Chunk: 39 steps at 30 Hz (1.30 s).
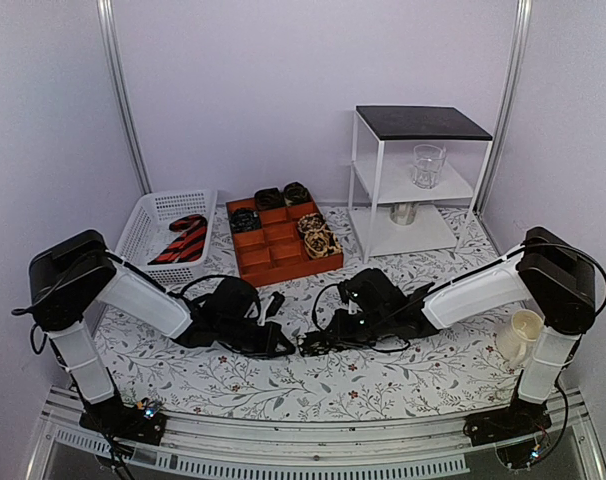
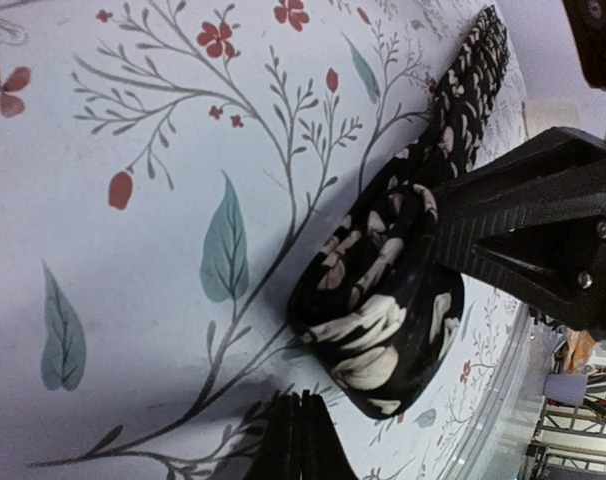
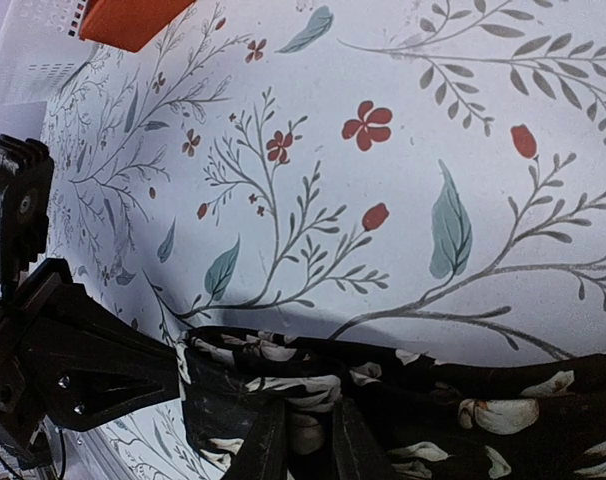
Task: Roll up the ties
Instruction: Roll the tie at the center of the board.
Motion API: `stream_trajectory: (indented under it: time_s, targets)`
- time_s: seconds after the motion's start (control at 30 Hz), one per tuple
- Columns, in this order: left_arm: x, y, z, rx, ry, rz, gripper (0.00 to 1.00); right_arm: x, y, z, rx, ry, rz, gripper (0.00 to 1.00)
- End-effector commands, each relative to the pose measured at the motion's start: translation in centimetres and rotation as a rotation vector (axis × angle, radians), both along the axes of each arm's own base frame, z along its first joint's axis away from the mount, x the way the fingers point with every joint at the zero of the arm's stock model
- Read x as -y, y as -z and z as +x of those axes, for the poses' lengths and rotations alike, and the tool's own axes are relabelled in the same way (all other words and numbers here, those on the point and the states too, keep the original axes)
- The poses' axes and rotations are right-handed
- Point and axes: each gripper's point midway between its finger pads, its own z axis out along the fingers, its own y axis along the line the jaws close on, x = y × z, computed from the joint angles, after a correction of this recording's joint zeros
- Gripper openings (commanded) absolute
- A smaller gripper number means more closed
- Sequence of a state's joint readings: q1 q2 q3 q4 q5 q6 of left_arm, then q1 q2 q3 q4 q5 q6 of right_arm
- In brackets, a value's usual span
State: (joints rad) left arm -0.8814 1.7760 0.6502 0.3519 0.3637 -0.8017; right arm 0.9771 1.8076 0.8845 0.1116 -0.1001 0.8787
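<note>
The right gripper (image 3: 308, 425) nips the half-rolled floral tie (image 2: 383, 300); the closed left gripper (image 2: 298, 410) is just short of its coil, empty. Overhead, it is barely discernible.

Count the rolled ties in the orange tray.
5: three dark coils at the back of the tray, two pale-patterned coils along its right side. Others may hide behind dividers.
</note>
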Motion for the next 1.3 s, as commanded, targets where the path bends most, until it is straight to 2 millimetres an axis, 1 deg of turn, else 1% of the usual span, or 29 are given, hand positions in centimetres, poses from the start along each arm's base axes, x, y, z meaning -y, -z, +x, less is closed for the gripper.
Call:
stream_trajectory:
  time_s: [0.0,0.17,0.3,0.6,0.77,0.87,0.97,1.1,1.2,1.27]
  targets:
    - [0.9,0.4,-0.1,-0.026,0.01,-0.042,0.0,0.7,1.2,0.0,0.004,0.008,-0.05,0.17]
    - [1.5,-0.2,-0.3,-0.04,0.012,-0.094,0.0,1.0,1.4,-0.2,0.006,0.005,-0.043,0.17]
    - [1.7,0.0,-0.2,-0.051,0.007,-0.096,0.0,1.5,1.3,0.1,0.009,0.014,-0.027,0.17]
    - [1.5,1.3,0.1,-0.074,-0.028,-0.05,0.0,2.0,1.4,0.2,0.006,0.015,-0.003,0.17]
    - [1.0,2.6,0.4,-0.072,-0.05,0.007,0.0,2.1,1.3,0.4,0.011,0.013,0.005,0.17]
    - [1.0,3.1,0.4,-0.076,-0.045,0.012,0.0,2.1,1.1,0.4,0.012,0.014,0.011,0.17]
    - [1.6,2.6,0.7,-0.059,-0.028,-0.011,0.0,2.3,1.1,0.5,0.013,0.016,0.012,0.17]
    - [2.8,0.3,1.1,-0.008,-0.003,-0.084,0.0,2.4,1.1,0.5,0.011,0.018,0.016,0.17]
    - [3.5,-1.9,1.4,0.037,0.012,-0.153,0.0,2.6,0.7,0.7,0.02,0.025,0.021,0.17]
    - [3.8,-2.7,1.5,0.057,0.023,-0.174,0.0,2.6,0.4,0.8,0.03,0.027,0.025,0.18]
